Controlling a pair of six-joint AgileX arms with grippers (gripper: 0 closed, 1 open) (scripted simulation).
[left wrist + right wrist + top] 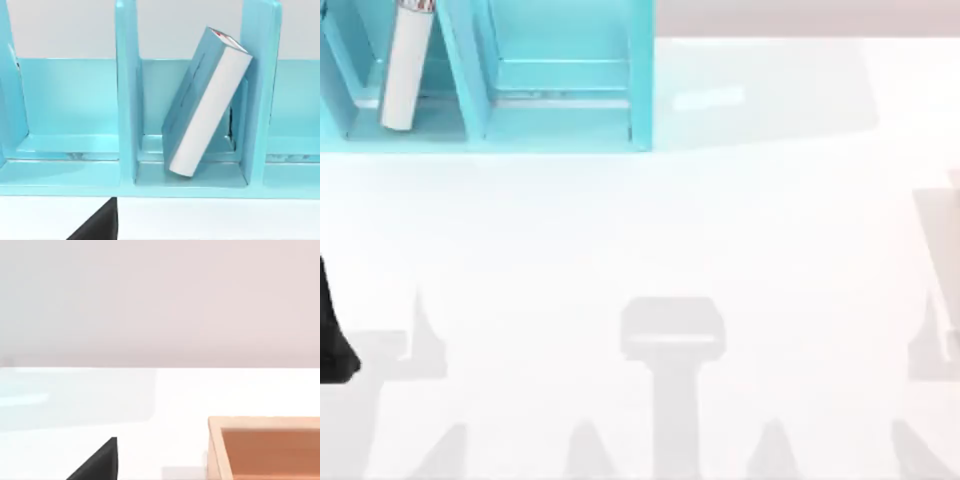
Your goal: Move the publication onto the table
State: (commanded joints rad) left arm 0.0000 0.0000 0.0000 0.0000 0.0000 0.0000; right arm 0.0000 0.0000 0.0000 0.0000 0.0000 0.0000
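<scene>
The book leans tilted inside the blue shelf. My left gripper is near the shelf, touching nothing; I cannot tell if it is open.

The setting was a rendered simulation workspace. A glossy white table carried a teal shelf against blank, featureless pale walls.

The publication leans tilted inside a shelf compartment at the table's back-left.
</scene>
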